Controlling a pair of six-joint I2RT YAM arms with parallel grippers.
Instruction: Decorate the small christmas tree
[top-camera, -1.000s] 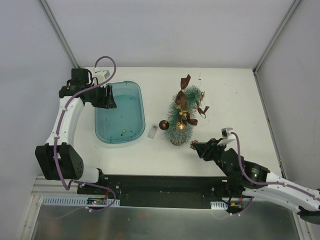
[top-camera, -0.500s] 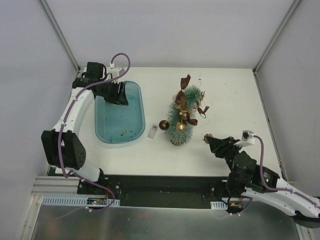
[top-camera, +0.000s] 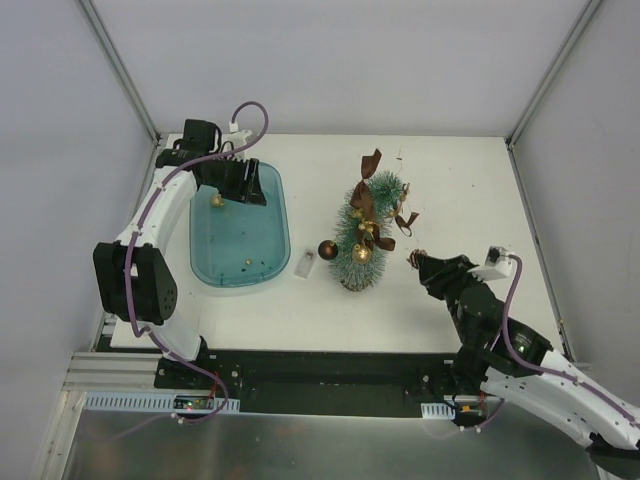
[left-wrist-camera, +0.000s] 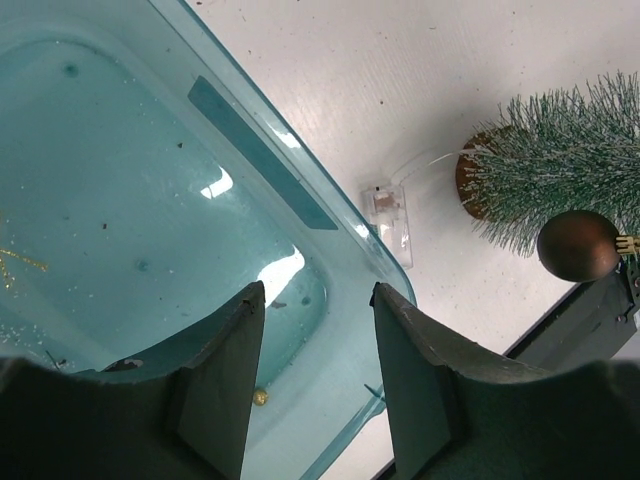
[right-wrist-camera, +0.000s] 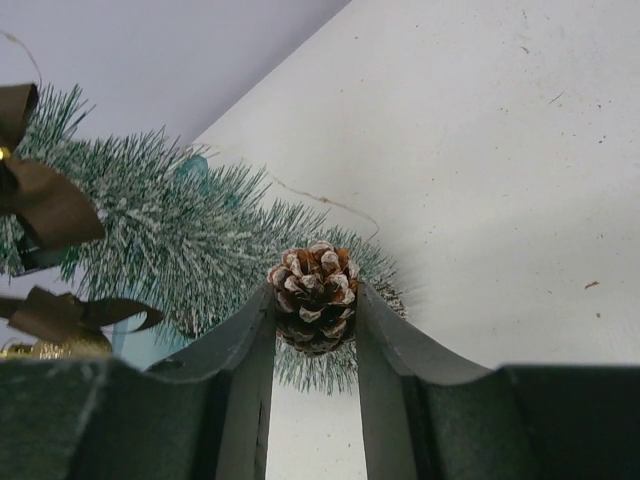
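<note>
Top camera: high behind the near edge, looking down over the whole table (top-camera: 460, 190). Left wrist: close above the tray (left-wrist-camera: 262, 152). Right wrist: low, facing the tree (right-wrist-camera: 150, 235), which all views share.

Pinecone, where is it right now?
The pinecone is pinched between the right tool's two fingers. In the top view it sits just to the right of the small christmas tree, near its base.

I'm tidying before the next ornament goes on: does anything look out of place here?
Nothing looks spilled or broken. One thing stands out: a small clear plastic piece lies on the table between the teal tray and the small christmas tree. What it is, I cannot tell.
</note>
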